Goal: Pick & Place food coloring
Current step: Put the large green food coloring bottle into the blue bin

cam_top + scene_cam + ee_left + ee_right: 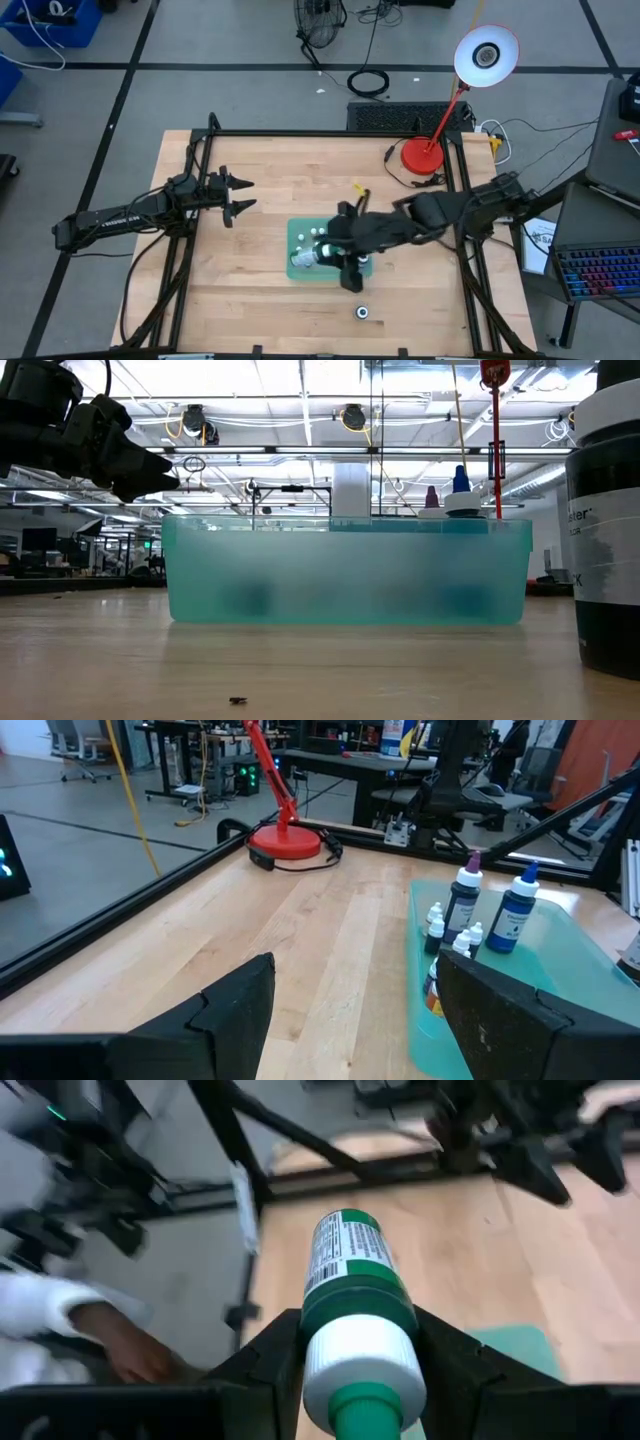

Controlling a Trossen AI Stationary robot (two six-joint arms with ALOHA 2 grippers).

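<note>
Right gripper (322,256) reaches in from the right, high over the green tray (298,232) mid-desk, fingers (268,1363) clamped on a green-labelled bottle (358,1305) with a white collar and green tip; label print is too blurred to read. Left gripper (243,195) hovers above the desk (250,290) left of the tray, fingers spread wide, holding nothing. In the tray stand two taller bottles, a purple-tipped one (462,902) and a blue one (515,914), plus several tiny white-capped ones. One small bottle (363,312) sits alone near the desk's front edge.
</note>
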